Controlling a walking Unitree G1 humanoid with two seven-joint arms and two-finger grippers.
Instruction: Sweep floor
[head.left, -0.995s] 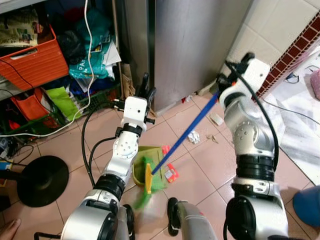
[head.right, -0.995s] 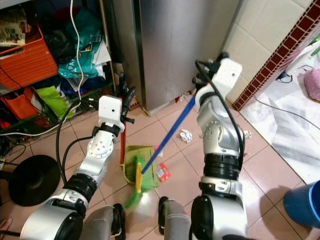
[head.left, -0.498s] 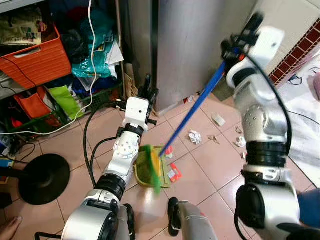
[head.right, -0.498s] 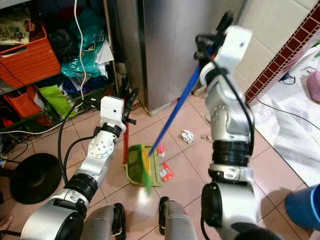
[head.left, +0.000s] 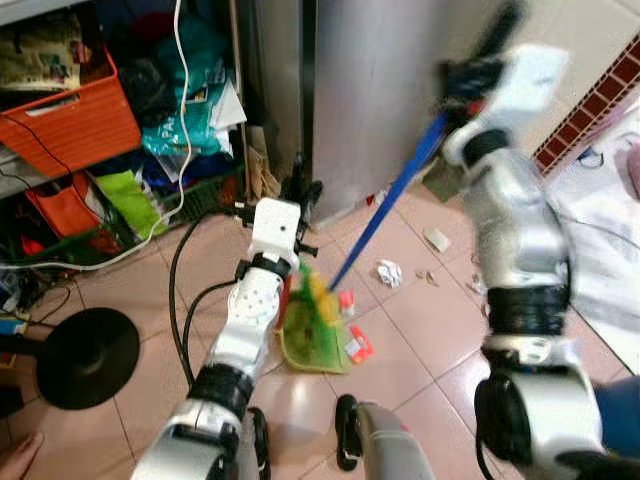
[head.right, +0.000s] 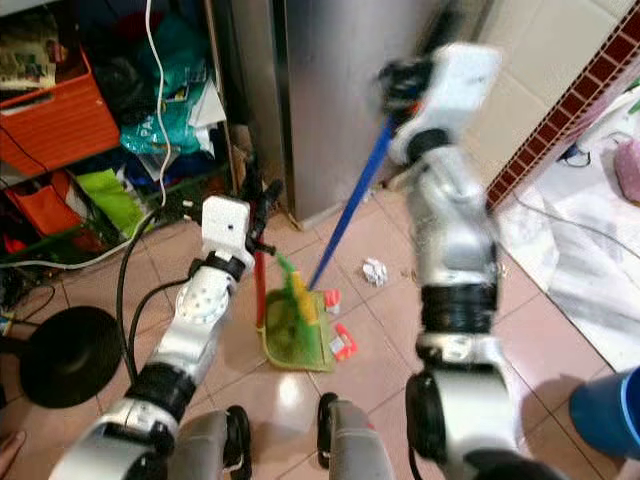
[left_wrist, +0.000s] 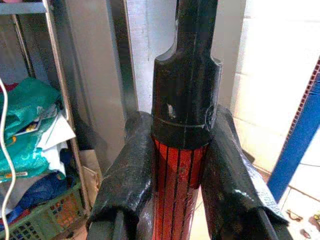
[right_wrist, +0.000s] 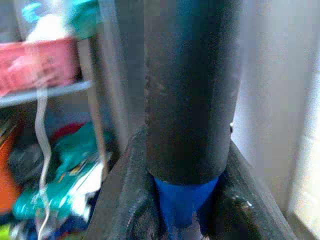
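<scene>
Now sweeping – right hand (right_wrist: 175, 220) grips the broom (head.left: 385, 213), left hand (left_wrist: 177, 165) clamps the dustpan (head.left: 318, 335) handle on the floor; paper scrap (head.left: 388, 272) to the right – sweep it next.

Even indoor light, no harsh shadows. My raised right arm (head.left: 510, 190) smears with motion blur; my right wrist view is soft and hazy, my left wrist view sharp.

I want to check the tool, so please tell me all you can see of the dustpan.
The dustpan is green plastic, with a red ribbed handle capped in black. It stands on the tiled floor, handle up. The left gripper is shut on the handle. The broom head reaches its tray, and red scraps lie beside its edge.
</scene>
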